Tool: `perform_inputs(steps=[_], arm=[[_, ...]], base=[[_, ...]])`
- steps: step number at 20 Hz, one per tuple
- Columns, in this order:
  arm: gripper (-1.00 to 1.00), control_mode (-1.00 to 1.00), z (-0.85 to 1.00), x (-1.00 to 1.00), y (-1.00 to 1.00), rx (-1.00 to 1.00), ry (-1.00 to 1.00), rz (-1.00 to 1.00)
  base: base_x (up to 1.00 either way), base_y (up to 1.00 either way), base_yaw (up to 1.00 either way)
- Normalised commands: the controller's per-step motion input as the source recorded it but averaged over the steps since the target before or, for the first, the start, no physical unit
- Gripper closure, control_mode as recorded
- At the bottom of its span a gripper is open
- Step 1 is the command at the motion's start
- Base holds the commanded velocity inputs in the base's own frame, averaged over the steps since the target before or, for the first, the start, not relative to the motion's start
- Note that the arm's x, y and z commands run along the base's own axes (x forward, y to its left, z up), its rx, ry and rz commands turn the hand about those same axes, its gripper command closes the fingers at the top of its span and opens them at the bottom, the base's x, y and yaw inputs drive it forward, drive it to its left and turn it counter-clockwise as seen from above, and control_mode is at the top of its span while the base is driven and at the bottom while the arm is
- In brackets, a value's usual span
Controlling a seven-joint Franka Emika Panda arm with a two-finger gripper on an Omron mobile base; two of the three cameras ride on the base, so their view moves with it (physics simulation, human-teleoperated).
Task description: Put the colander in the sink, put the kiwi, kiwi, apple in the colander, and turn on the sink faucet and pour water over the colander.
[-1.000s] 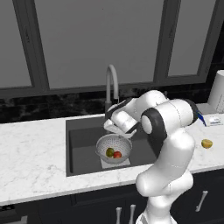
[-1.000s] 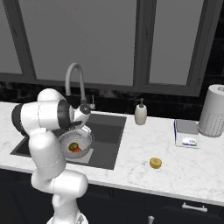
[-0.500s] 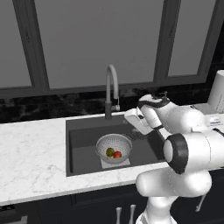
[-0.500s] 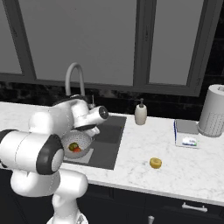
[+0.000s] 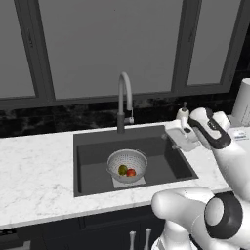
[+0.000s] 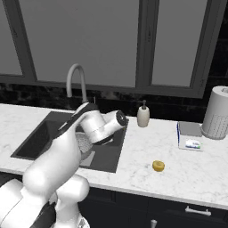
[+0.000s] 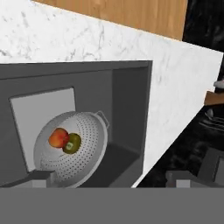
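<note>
- Your colander [image 5: 127,165] sits on the lighter plate at the bottom of the sink [image 5: 93,156], with the apple [image 7: 58,138] and the dark green kiwi [image 7: 72,142] touching inside it.
- The yellower kiwi [image 6: 158,166] lies out on the tabletop [image 6: 178,173], at about 3 o'clock from the sink in the right base view; turn the faucet [image 5: 124,102] on now and that fruit goes unwashed.
- Your gripper [image 5: 177,139] hangs released and empty over the sink's 3 o'clock rim, just beside the soap dispenser [image 6: 143,116]; a wide swing toward the kiwi could knock it over.
- The oval kiwi may roll off if the fingers close off-centre.
</note>
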Motion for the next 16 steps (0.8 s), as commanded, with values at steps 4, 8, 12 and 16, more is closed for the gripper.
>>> perform_inputs(steps=[4,8,12,16], arm=[[-1.00,-1.00,0.00,-0.83,-0.67,-0.42,0.15,0.05],[-1.00,-1.00,0.00,-0.58,-0.68,-0.45,0.27,0.00],[-1.00,-1.00,0.00,-0.24,-0.74,-0.41,0.40,0.00],[-1.00,-1.00,0.00,-0.08,-0.83,-0.22,0.39,-0.02]], base=[[0.00,0.00,0.00],[0.00,0.00,0.00],[0.00,0.00,0.00],[0.00,0.00,0.00]])
